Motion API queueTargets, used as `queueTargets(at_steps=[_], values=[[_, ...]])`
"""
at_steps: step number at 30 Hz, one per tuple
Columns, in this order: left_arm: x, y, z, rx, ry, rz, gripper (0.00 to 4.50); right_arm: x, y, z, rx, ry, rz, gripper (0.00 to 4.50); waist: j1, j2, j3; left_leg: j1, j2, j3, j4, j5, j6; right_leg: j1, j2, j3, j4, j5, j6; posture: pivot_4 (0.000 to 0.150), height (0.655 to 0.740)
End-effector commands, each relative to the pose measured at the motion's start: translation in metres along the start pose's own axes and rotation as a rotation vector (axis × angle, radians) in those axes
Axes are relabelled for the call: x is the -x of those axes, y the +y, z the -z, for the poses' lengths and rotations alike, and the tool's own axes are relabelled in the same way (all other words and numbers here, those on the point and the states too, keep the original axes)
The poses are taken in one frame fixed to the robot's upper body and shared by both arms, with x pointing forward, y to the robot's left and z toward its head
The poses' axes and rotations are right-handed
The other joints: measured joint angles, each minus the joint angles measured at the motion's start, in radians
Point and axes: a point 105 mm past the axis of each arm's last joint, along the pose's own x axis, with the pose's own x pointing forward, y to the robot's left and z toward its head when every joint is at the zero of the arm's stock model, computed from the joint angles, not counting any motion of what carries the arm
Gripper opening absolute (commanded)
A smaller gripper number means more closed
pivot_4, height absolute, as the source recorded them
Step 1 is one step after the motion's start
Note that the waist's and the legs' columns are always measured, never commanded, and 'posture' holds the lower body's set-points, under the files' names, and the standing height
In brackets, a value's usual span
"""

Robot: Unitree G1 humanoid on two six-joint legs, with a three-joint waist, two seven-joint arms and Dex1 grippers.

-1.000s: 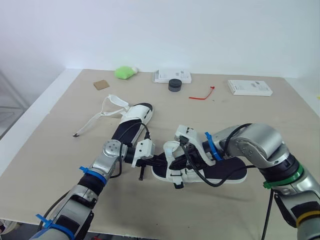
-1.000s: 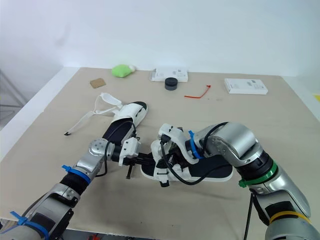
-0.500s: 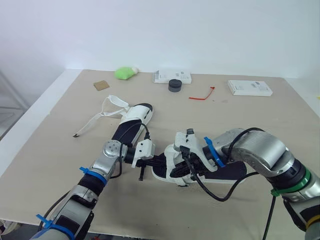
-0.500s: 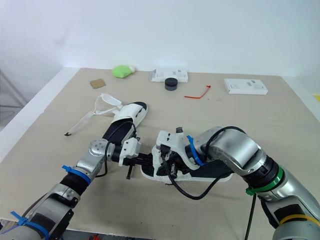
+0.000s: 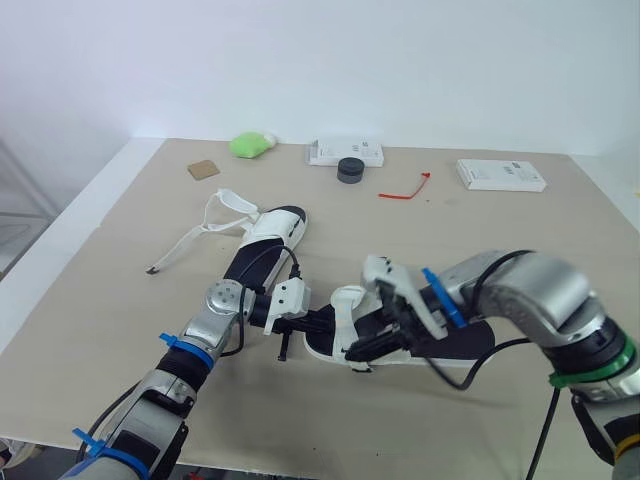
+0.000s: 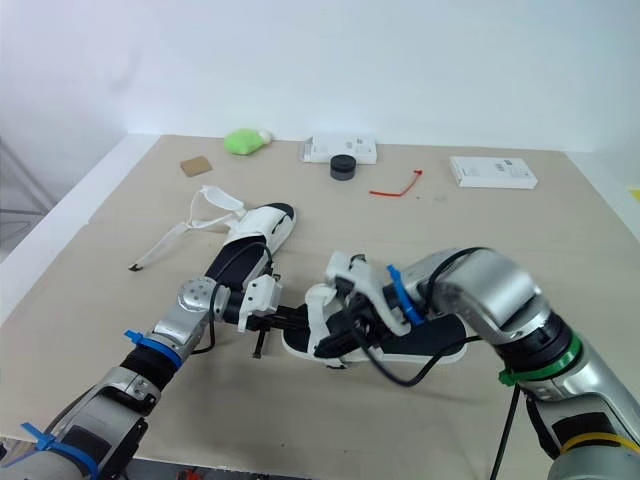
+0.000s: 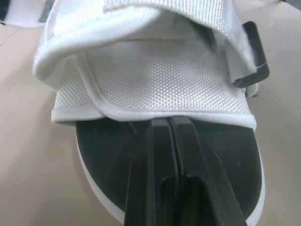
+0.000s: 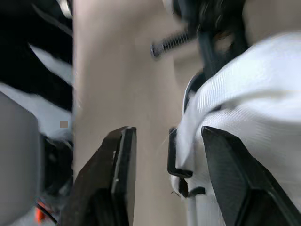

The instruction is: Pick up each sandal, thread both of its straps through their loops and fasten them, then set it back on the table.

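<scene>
One white sandal with a black insole (image 5: 455,346) lies at the table's near centre. Its broad white front strap (image 7: 150,70) arches over the toe end. My left gripper (image 5: 322,322) lies shut on the insole, tips (image 7: 167,123) tucked just under that strap. My right gripper (image 5: 368,347) hovers open at the sandal's near side. The strap's edge and a black loop (image 8: 178,165) lie between its fingers (image 8: 118,174). The second sandal (image 5: 270,232) rests further back on the left, its long strap (image 5: 188,240) trailing loose over the table.
Along the back edge sit a green lump (image 5: 250,145), a brown card (image 5: 202,170), a white box (image 5: 343,152) with a black puck (image 5: 350,170), a red tie (image 5: 405,188) and another white box (image 5: 500,175).
My right gripper has opened almost in place at the front strap. The left gripper and both sandals have stayed put.
</scene>
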Motion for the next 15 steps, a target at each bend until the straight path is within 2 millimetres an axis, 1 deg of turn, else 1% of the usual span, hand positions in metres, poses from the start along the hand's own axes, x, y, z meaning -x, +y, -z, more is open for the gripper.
queueTargets(at_steps=[1,4,6,7,9,13,14,15], values=[[0.003,-0.057,0.082,0.28,0.28,0.131,0.0,0.029,0.034,-0.017,0.077,-0.096,-0.101,2.51,0.001,0.0,0.0,0.0,0.0,0.0,0.0,0.0,0.0,0.0,0.0,0.0,0.0,0.0,0.0,0.15,0.74],[0.003,-0.057,0.082,0.281,0.279,0.131,0.0,0.035,0.049,-0.005,0.086,-0.089,-0.111,2.51,0.002,-0.002,0.0,-0.001,0.0,0.0,0.0,0.0,-0.001,0.0,0.0,-0.001,0.0,-0.001,-0.001,0.15,0.74],[0.003,-0.057,0.082,0.28,0.279,0.132,0.0,0.034,0.055,0.009,0.092,-0.057,-0.08,2.51,0.002,-0.002,0.0,-0.001,0.0,0.0,0.0,-0.001,-0.001,0.0,0.0,-0.001,0.0,-0.001,-0.001,0.15,0.74],[0.003,-0.057,0.082,0.28,0.279,0.131,0.0,0.032,0.055,0.019,0.107,-0.037,-0.03,2.51,0.002,-0.002,0.0,-0.001,0.0,0.001,0.0,-0.001,-0.001,0.0,0.0,-0.001,0.0,-0.001,0.0,0.15,0.74],[0.004,-0.057,0.082,0.281,0.281,0.129,0.0,0.026,0.049,0.031,0.121,-0.035,0.075,2.51,0.002,-0.003,0.0,-0.001,0.001,0.002,0.001,-0.001,-0.001,0.0,0.0,-0.001,0.0,-0.001,0.0,0.15,0.74],[0.005,-0.057,0.083,0.28,0.285,0.131,0.0,0.016,0.031,0.046,0.12,-0.05,0.249,2.51,0.001,-0.002,0.001,-0.001,0.002,0.005,0.002,-0.002,-0.004,-0.001,-0.001,-0.001,0.0,-0.002,-0.001,0.15,0.74],[0.005,-0.057,0.083,0.278,0.287,0.134,0.0,0.012,0.023,0.052,0.097,-0.07,0.32,2.51,0.001,-0.003,0.001,-0.001,0.002,0.006,0.002,-0.002,-0.004,-0.001,-0.002,-0.001,-0.001,-0.003,-0.003,0.15,0.74],[0.005,-0.056,0.083,0.276,0.29,0.138,0.0,0.008,0.02,0.054,0.084,-0.09,0.362,2.51,0.001,-0.004,0.0,-0.001,0.002,0.006,0.002,-0.003,-0.004,-0.001,-0.002,-0.001,-0.001,-0.003,-0.003,0.15,0.74]])
